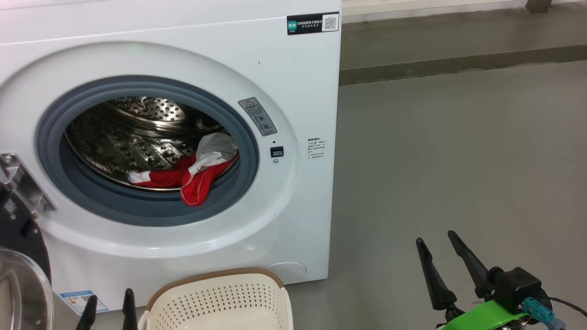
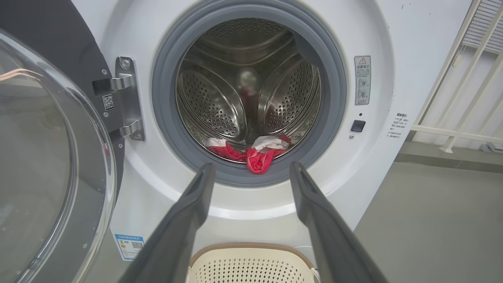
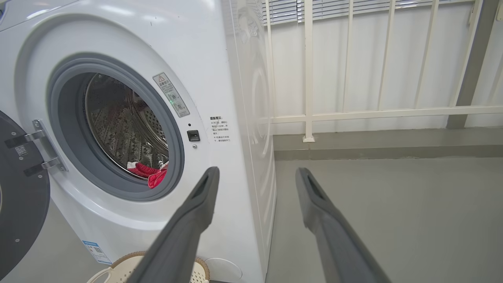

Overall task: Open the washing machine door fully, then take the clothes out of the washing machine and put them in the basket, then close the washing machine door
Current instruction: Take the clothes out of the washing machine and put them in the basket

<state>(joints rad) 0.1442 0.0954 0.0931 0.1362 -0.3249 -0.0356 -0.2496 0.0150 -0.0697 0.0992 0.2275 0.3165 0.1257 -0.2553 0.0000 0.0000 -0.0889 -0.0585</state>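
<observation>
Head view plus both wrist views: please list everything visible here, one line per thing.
washing machine: one, white, ahead
washing machine door: one, black with clear glass, swung open leftward
clothes: one heap, red and white, inside machine, at its front edge
basket: one, cream with brown rim, floor before machine
railing: one, white, along back wall
floor: one, grey, right of machine
left hand: one, dark, open, beside basket
right hand: one, dark, open, above floor

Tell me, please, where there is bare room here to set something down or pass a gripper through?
Bare grey floor lies right of the washing machine, up to the wall step. The drum mouth is free above the clothes, which drape its lower lip. Crowded: lower left, between the open washing machine door and the basket.
</observation>
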